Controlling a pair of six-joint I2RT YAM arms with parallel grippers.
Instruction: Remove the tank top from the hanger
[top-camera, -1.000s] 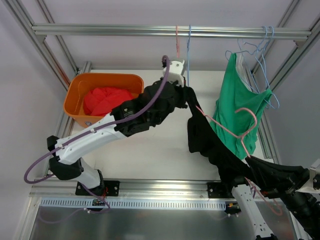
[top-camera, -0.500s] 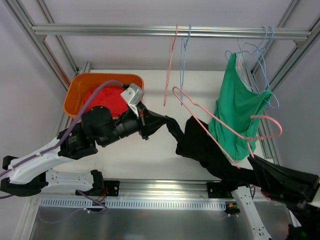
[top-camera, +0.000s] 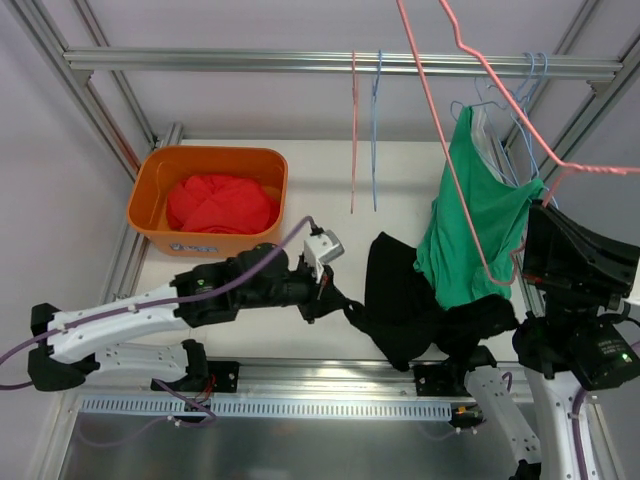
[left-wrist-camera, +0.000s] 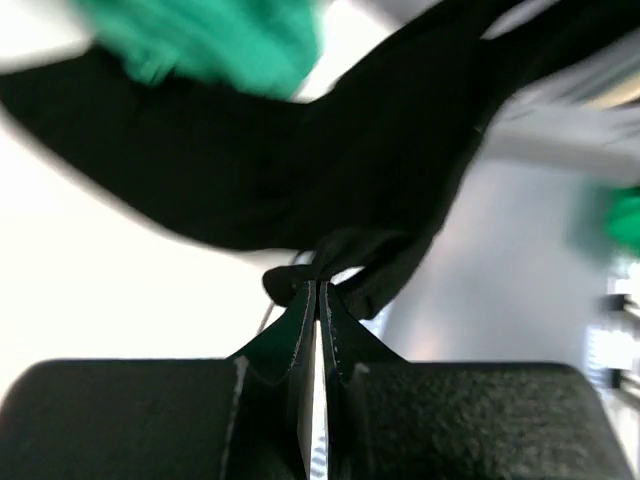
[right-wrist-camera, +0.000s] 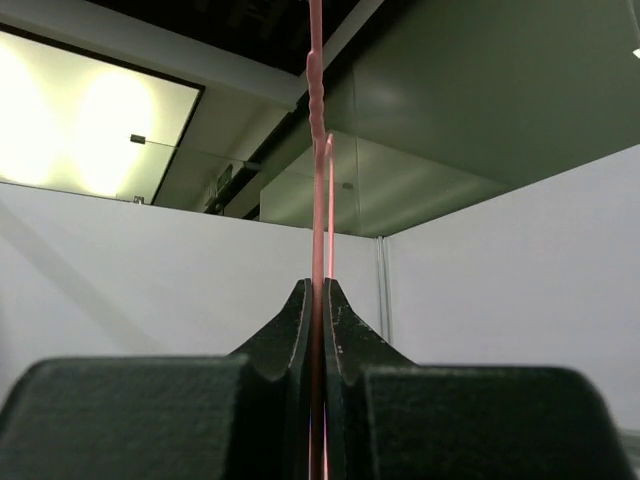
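The black tank top (top-camera: 400, 295) lies crumpled on the white table, right of centre. My left gripper (top-camera: 335, 292) is well above the table, shut on a fold of its edge. In the left wrist view the gripper (left-wrist-camera: 318, 288) pinches that black cloth (left-wrist-camera: 330, 170). The pink hanger (top-camera: 470, 190) is lifted high toward the camera, and its wire looks bare. My right gripper (top-camera: 543, 208) is shut on it near one end. The right wrist view shows that gripper (right-wrist-camera: 318, 287) closed on the thin pink wire (right-wrist-camera: 317, 150).
An orange bin (top-camera: 150, 190) holding red cloth (top-camera: 220, 202) sits at the back left. A green top (top-camera: 480, 205) hangs on blue hangers (top-camera: 530, 95) from the rail (top-camera: 250, 62). An empty pink hanger (top-camera: 353, 130) and a blue one (top-camera: 376, 130) hang mid-rail.
The left arm swung down and toward the near edge, dragging the black top with it. The right arm lifted the pink hanger, and the top came off onto the table.
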